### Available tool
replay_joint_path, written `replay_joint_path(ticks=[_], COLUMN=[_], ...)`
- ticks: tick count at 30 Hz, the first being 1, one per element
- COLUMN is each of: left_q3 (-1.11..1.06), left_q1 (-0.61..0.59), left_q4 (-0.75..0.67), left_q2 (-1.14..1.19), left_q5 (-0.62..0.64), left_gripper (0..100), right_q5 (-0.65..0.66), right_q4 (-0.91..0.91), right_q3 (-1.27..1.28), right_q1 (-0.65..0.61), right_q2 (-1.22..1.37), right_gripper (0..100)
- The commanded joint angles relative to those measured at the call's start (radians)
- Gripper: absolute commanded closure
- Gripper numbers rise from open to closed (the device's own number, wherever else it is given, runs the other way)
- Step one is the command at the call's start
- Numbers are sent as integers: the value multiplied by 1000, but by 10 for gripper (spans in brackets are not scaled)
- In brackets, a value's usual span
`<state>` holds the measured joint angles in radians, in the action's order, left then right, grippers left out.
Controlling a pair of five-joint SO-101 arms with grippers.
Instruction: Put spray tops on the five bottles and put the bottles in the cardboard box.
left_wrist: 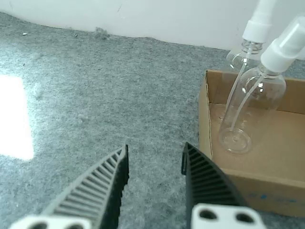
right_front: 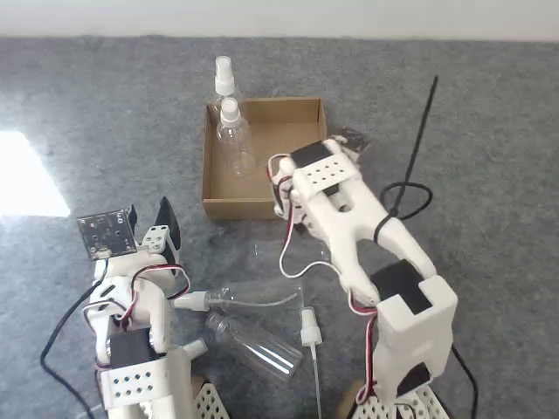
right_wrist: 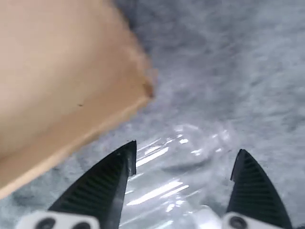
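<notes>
1. Right gripper (right_wrist: 186, 149) first: black jaws spread wide, straddling a clear plastic bottle (right_wrist: 174, 183) lying on the grey carpet (right_wrist: 238, 71), just beside a corner of the brown cardboard box (right_wrist: 57, 86).
2. Left gripper (left_wrist: 155, 155) is spread too, nothing in it, over carpet near the box.
3. One clear bottle with a white spray top (right_front: 234, 140) stands in the box's corner, and a second capped bottle (right_front: 225, 83) is just behind it in the box.
4. Between the arms lie a capped bottle on its side (right_front: 253, 295), an uncapped bottle (right_front: 258, 345) and a loose white spray top (right_front: 310, 330).

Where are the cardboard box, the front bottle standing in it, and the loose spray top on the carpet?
cardboard box (right_front: 238, 209): high view, on its front wall.
front bottle standing in the box (right_front: 236, 147): high view, on its clear body.
loose spray top (right_front: 309, 331): high view, on its white head.
</notes>
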<state>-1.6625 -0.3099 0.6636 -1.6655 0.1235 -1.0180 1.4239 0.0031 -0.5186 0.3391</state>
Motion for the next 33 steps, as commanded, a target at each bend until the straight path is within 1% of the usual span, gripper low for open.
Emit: replay_joint_path(ticks=[1,9,13,19,24,29,33], left_q3=[10,10,10,10,10,10,10], left_q1=[-3,-3,-3,-3,-3,-3,-3], left_q4=[-3,-3,-3,-3,-3,-3,-3], left_q2=[-5,-5,-5,-5,-5,-5,-5], left_q5=[-8,-8,-8,-8,-8,-8,-8], left_gripper=[826,826,826,826,826,826,826], right_q5=[57,71,78,196,310,354,394], right_q4=[61,108,148,171,176,174,166], right_q3=[-9,-17,-35,-29,-29,-29,-29], right_q1=[53,56,51,38,-50,-166,-237], right_q2=[-19,-38,-117,-285,-366,-372,-372], right_gripper=[713,713,713,713,713,713,713])
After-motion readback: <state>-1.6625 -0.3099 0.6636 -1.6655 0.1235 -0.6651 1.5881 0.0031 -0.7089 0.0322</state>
